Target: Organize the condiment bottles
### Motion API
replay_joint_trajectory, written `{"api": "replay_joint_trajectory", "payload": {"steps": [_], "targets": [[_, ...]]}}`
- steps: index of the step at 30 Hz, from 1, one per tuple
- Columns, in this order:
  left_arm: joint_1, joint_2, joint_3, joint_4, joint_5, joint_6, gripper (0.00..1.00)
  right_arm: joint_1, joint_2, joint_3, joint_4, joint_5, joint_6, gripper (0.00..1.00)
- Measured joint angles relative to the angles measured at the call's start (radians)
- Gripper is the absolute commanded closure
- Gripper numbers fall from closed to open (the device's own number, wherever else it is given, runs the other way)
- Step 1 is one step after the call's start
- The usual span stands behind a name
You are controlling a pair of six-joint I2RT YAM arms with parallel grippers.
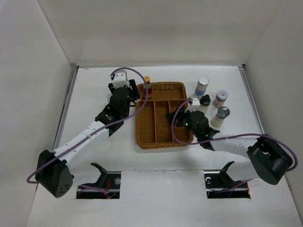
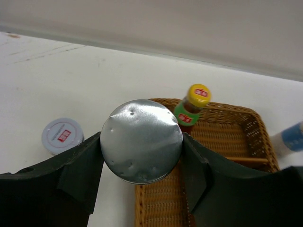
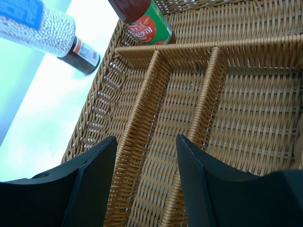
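One chrome-topped shaker (image 2: 141, 141) stands upright, clamped in my left pincer (image 2: 142, 146), apparently over the left rim of the wicker tray (image 2: 227, 111). Its compartments lie to my right. My right pincer (image 3: 146, 139) gapes empty above them.

The red-sauce bottle (image 1: 147, 84) stands in the far-left corner of the tray (image 1: 163, 144), four bottles (image 1: 205, 101) stand right of the tray, and a chrome-topped shaker (image 2: 142, 141) is gripped at its left.

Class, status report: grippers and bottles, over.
Left gripper shut on chrome-topped shaker. Right gripper open over wicker tray. Red-sauce bottle in tray. Nothing visibly blocking.
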Motion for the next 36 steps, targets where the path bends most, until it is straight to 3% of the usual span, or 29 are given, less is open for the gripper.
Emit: {"api": "replay_joint_trajectory", "payload": {"steps": [9,21,27,31,36], "targets": [[-0.148,0.156,0.010,0.001,0.024,-0.032,0.69,-0.006,-0.001,0.000,0.000,0.001,0.003,0.40],[-0.164,0.322,0.005,0.082,-0.021,-0.047,0.63,-0.006,-0.002,0.000,-0.008,0.001,0.003,0.39],[-0.174,0.332,-0.005,0.102,-0.061,-0.047,0.46,-0.006,-0.002,0.000,-0.009,0.001,0.003,0.38],[-0.178,0.331,-0.009,0.110,-0.079,-0.045,0.22,-0.006,-0.002,0.000,-0.009,0.001,0.003,0.37],[-0.183,0.274,-0.018,0.117,-0.093,-0.045,0.14,-0.006,-0.003,0.000,-0.009,0.001,0.003,0.37]]}}
